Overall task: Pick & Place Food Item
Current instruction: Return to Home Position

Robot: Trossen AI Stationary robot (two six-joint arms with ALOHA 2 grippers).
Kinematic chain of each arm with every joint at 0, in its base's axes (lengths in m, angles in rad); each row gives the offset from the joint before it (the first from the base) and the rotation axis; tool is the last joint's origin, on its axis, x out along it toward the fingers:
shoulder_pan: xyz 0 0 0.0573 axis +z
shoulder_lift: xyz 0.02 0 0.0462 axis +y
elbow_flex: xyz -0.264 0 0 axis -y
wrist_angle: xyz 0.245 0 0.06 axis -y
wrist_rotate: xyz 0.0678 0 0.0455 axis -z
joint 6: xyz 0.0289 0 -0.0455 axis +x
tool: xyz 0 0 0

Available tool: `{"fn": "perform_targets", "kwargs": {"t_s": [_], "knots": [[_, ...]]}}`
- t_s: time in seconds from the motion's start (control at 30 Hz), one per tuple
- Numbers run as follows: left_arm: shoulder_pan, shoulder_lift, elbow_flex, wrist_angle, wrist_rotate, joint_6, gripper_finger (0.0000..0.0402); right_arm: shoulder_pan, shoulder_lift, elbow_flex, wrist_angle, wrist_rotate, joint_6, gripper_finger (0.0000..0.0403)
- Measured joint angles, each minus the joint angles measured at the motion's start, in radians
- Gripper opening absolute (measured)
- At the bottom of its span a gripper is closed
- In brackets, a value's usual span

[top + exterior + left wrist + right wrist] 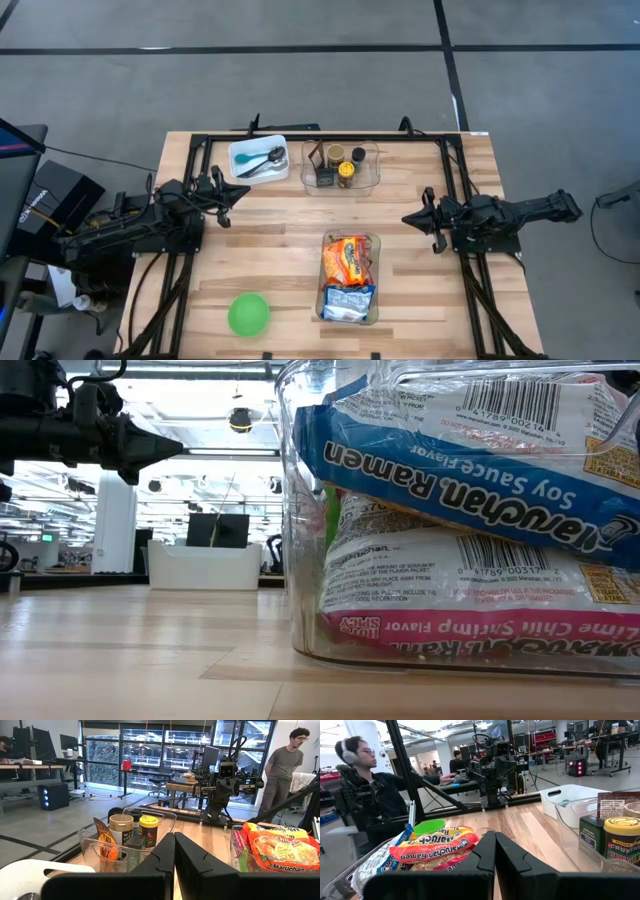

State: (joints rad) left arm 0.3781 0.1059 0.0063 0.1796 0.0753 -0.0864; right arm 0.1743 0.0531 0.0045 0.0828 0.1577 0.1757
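A clear bin (374, 296) near the table's front centre holds ramen packets: an orange one (346, 259) toward the far end and a blue-and-white one (348, 300) toward the near end. In the low view the packets (470, 560) lie stacked inside it. A green bowl (249, 314) lies at the front left. My left gripper (243, 193) hangs shut and level at the table's left, pointing right, its fingers (174, 845) pressed together. My right gripper (408, 217) hangs shut at the right side, pointing left, also with nothing between its fingers (495, 845).
At the far centre a clear bin (341, 166) holds jars and small packets; beside it a white bin (259, 160) holds a spoon. A black frame (320, 138) runs along the table's edges. People stand and sit beyond the table (285, 765) (365, 775).
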Motion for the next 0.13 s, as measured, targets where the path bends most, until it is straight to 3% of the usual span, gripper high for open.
{"fn": "perform_targets", "kwargs": {"t_s": [0.13], "knots": [[0.000, 0.000, 0.000, 0.000, 0.000, 0.000, 0.0001, 0.000, 0.000, 0.000, 0.000, 0.000, 0.000, 0.0000]]}}
